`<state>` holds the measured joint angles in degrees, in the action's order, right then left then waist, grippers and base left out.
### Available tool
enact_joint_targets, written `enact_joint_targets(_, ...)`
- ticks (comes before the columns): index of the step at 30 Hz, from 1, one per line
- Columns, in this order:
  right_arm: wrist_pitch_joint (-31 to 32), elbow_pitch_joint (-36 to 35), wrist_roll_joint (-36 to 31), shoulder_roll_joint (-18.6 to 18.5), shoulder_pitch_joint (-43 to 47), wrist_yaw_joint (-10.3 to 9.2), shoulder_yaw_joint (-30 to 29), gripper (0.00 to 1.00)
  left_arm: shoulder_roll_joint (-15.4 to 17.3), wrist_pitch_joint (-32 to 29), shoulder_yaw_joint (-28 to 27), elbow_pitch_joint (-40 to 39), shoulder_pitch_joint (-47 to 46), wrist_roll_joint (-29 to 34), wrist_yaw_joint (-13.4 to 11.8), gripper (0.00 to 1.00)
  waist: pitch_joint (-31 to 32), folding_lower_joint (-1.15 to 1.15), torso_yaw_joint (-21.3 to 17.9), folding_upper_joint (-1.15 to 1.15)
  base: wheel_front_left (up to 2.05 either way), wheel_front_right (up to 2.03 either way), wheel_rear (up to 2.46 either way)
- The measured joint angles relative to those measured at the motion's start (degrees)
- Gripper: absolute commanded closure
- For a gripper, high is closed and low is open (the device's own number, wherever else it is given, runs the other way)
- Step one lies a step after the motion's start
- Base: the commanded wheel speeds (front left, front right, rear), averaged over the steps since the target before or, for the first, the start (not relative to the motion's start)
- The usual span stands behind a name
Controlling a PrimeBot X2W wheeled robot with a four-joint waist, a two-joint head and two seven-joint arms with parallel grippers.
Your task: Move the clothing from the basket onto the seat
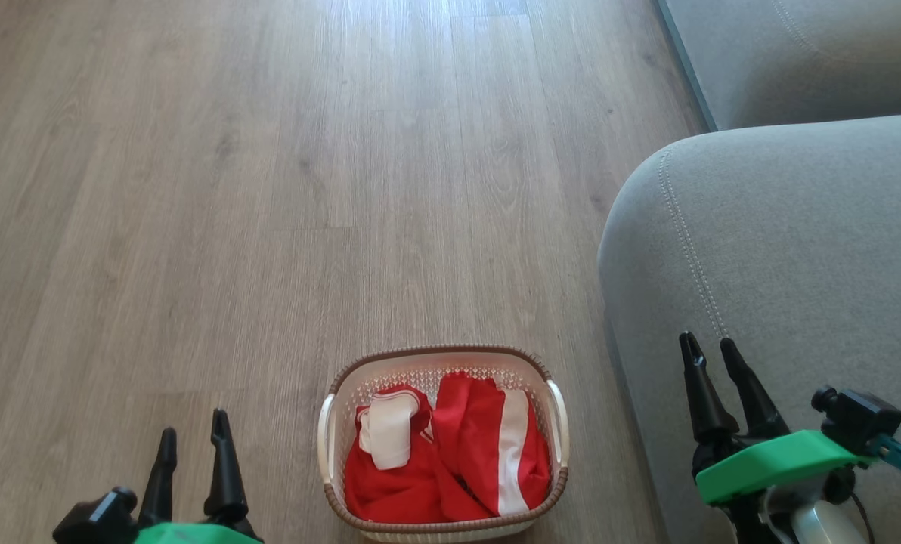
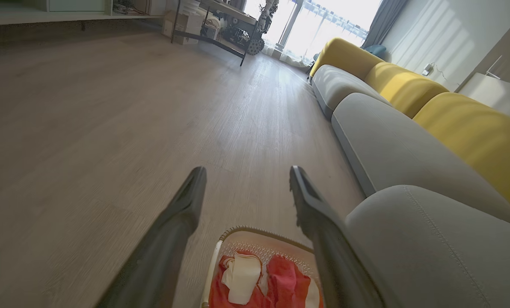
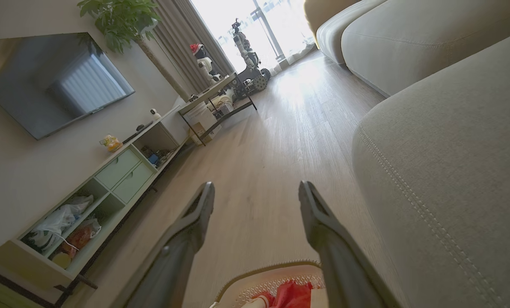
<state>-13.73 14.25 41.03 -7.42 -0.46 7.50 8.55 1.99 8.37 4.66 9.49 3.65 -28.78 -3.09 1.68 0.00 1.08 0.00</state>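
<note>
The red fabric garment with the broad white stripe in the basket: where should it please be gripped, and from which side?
Probably the rumpled top fold of the red white-striped fabric garment, from straight above: the cream perforated plastic basket walls it in on every side, and that fold seems raised.

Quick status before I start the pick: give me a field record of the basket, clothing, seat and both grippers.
basket: on the wood floor, just left of the seat, between the two grippers in the head view
clothing: red with white panels, bunched inside the basket
seat: grey cushion on the robot's right, no garment on its visible part
left gripper: jaws open, holding nothing, left of the basket
right gripper: jaws open, holding nothing, seen against the seat's edge
progress: no garment moved yet
</note>
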Motion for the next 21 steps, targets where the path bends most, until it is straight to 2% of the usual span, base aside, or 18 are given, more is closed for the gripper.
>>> enact_joint_targets(21, -0.48, 0.93, -17.58, 2.43, 0.02, 0.0, -2.92, 0.0, 0.26, 3.56, 1.92, 1.27, 1.1, 14.5, -1.04, 0.0, 0.11, 0.0, 0.12, 0.0, 0.0, 0.0, 0.0)
